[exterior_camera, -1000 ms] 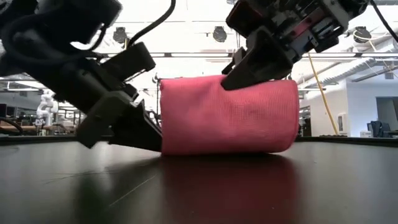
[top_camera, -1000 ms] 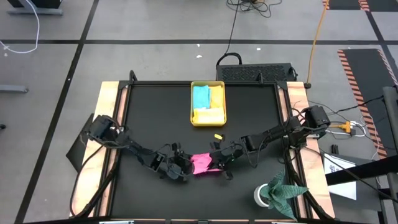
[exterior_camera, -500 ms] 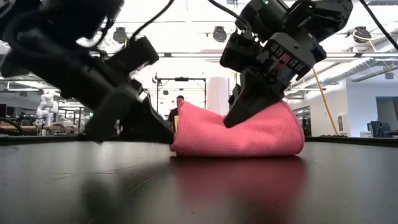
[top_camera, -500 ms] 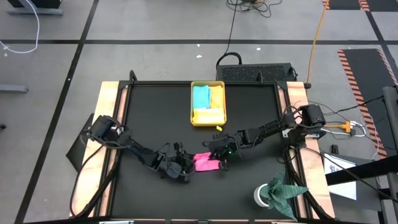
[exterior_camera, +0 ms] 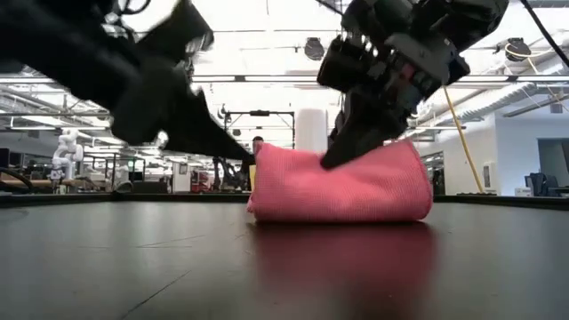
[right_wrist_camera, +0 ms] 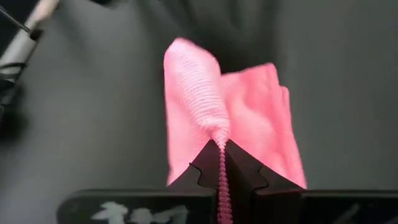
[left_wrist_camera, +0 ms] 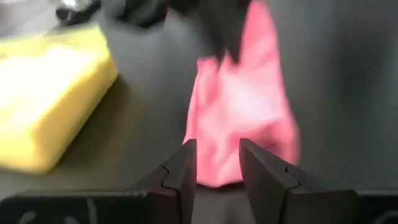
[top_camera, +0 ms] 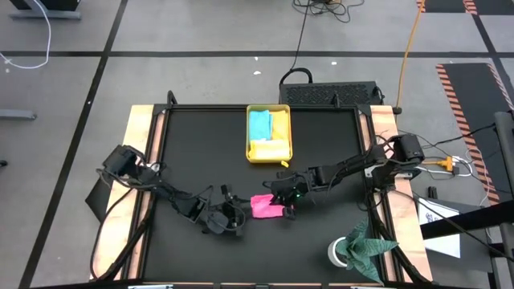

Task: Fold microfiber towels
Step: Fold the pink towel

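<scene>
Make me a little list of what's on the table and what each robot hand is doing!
pink towel: folded over, lying mid-table
right gripper: shut on pink towel, pinching an edge
left gripper: open, empty, just beside the pink towel
tray: yellow, at the table's back, holds towels
blue towel: in the tray
yellow towel: in the tray
green potted plant: front right corner

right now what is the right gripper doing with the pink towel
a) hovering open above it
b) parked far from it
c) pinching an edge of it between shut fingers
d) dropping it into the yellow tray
c: in the right wrist view the right gripper is shut on an edge of the pink towel.
</scene>
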`<control>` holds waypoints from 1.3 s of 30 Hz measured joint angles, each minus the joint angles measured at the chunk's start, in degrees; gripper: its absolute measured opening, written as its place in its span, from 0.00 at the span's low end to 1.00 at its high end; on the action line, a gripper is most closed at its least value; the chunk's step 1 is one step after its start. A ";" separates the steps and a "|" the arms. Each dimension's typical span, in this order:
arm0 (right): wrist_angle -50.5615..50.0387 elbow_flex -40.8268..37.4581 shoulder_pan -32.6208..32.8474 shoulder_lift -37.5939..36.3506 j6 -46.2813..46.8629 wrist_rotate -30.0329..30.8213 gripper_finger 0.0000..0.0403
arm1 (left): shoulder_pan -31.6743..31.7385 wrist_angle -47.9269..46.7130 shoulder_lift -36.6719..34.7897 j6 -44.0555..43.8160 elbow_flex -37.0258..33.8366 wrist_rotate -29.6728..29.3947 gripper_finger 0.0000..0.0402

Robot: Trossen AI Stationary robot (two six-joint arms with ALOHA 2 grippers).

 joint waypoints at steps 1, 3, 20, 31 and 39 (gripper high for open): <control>-0.07 0.00 0.22 -0.72 -0.02 -0.17 0.00 | 0.59 -0.88 0.54 -1.00 0.00 -0.02 0.30; -0.41 0.00 0.63 -2.17 -0.03 -0.15 0.00 | 1.83 -3.40 0.97 -2.65 -0.63 -0.22 0.30; -1.96 -0.13 0.44 -4.70 0.82 -3.09 0.00 | 7.17 11.63 10.91 2.13 0.81 11.73 0.30; -3.17 -2.96 -3.52 -4.11 4.21 1.56 0.00 | 6.68 13.10 11.98 4.61 1.89 14.68 0.30; 0.84 -6.81 -3.59 -4.09 5.35 1.56 0.00 | 5.70 11.54 9.01 4.77 1.80 14.02 0.30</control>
